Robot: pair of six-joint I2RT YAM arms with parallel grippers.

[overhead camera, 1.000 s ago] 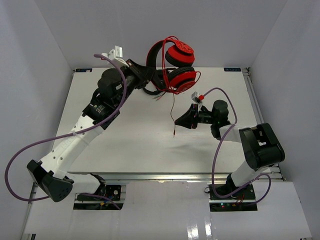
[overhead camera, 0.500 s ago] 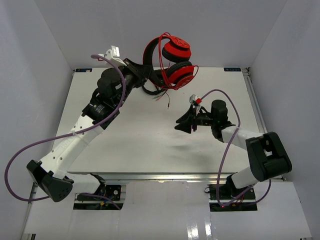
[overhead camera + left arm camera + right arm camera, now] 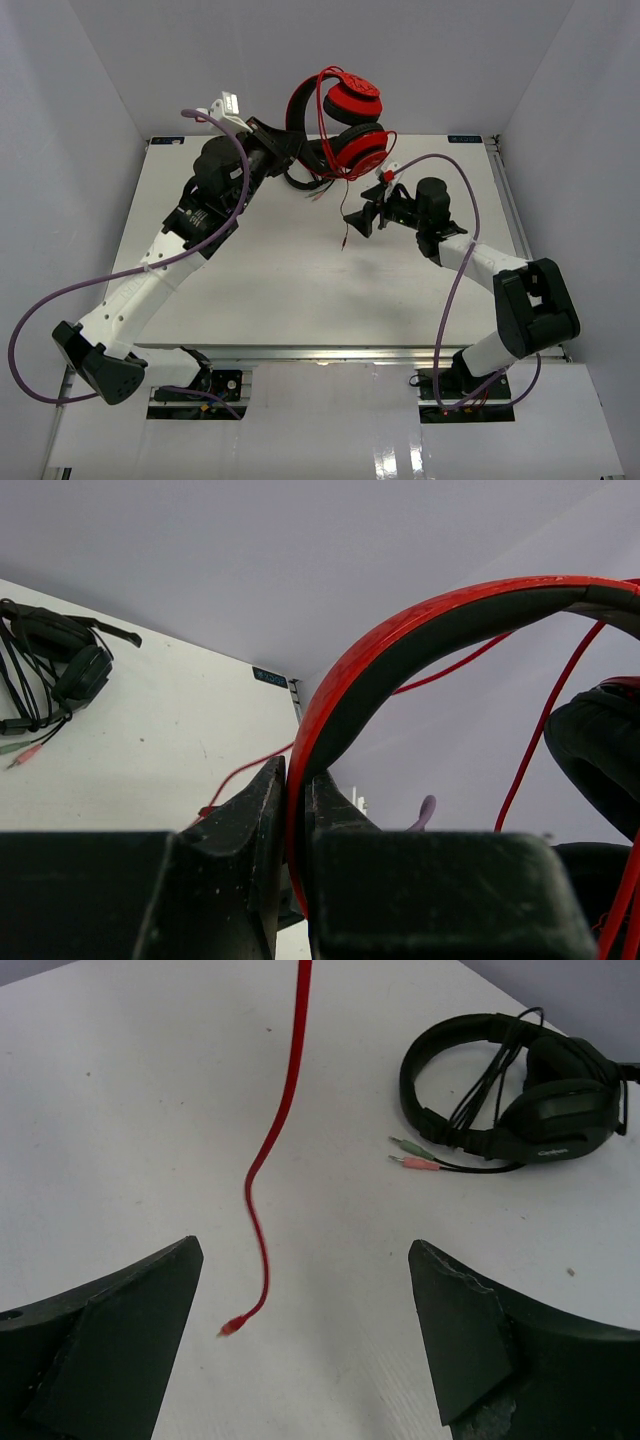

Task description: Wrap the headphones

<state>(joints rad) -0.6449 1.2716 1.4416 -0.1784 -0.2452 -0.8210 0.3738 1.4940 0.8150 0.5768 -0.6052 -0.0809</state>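
Counted: two headsets, two arms. Gripped by the headband in the tightly closed left end effector, raised above the surface: the one red headphones. Spread wide, holding nothing, below-right of the headphones: the right end effector. Hanging from the headphones between those fingers: one thin red cable. Lying beneath the headphones: one black headset with two plugs.

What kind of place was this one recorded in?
Probably a lab test cell, not a home: a white table boxed in by plain pale panels, two robot arms bolted at its near edge, with red headphones and black headphones as props.
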